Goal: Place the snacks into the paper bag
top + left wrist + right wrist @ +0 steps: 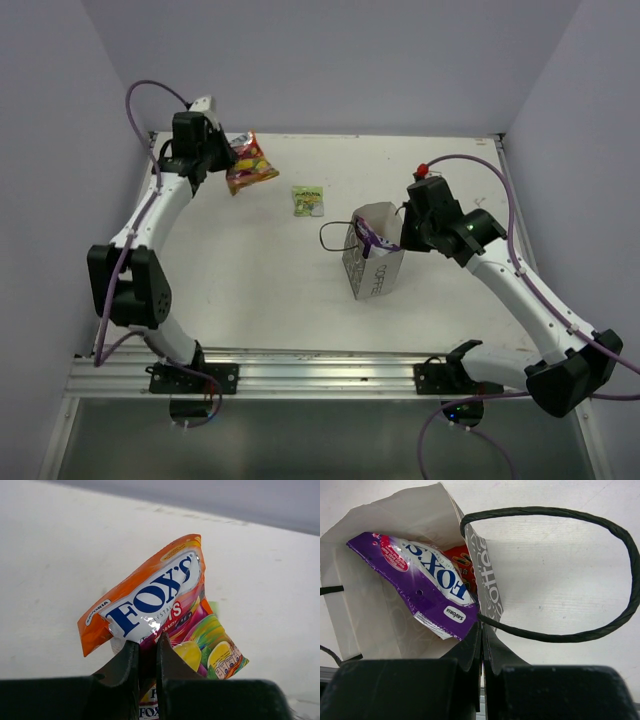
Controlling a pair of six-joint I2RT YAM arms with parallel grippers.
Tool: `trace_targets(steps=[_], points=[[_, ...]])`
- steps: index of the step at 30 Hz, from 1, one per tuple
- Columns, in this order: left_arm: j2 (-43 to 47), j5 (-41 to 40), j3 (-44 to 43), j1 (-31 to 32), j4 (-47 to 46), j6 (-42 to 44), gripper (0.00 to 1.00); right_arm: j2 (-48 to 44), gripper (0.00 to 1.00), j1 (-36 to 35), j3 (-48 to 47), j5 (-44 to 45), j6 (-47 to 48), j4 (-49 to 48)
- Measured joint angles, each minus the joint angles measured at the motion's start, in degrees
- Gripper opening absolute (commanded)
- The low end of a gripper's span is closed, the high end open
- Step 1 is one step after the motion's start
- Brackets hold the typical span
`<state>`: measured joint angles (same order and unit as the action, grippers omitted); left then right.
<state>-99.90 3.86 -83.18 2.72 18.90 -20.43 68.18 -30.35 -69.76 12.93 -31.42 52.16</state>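
Note:
At the table's far left my left gripper (225,150) is shut on the lower edge of the red-yellow multicolour packet (250,163). The left wrist view shows the jaws (147,645) pinching that packet (160,600), which stands up from them. The pale green packet (307,200) lies flat mid-table. The white paper bag (375,262) stands upright right of centre, mouth open. My right gripper (400,235) is shut on the bag's rim (481,627). Inside the bag (375,615) lie the purple packet (420,585) and, under it, the red-orange packet (462,562).
A black cord handle (570,635) loops out from the bag's side over the white table; another handle (332,237) hangs on its right. Grey walls close in the table at the back and sides. A metal rail (320,372) runs along the near edge.

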Motion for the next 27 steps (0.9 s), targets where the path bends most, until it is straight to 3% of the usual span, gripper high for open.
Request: trace_targets(steps=[7,15,27], points=[[16.41,11.65,-2.38,16.02,-2.80,-4.09,0.00,-0.07,0.00,0.00,0.02,-0.74,0.02,-0.33],[13.62,12.61,-7.61,28.15,0.24,-4.63,0.00,-0.92,0.00,0.02,0.83,-1.73,0.00,-0.94],[9.42,12.66,-6.21,38.25,-0.02,-5.55,0.00,-1.95,0.00,0.04,1.77,-2.03,-0.04,-1.57]])
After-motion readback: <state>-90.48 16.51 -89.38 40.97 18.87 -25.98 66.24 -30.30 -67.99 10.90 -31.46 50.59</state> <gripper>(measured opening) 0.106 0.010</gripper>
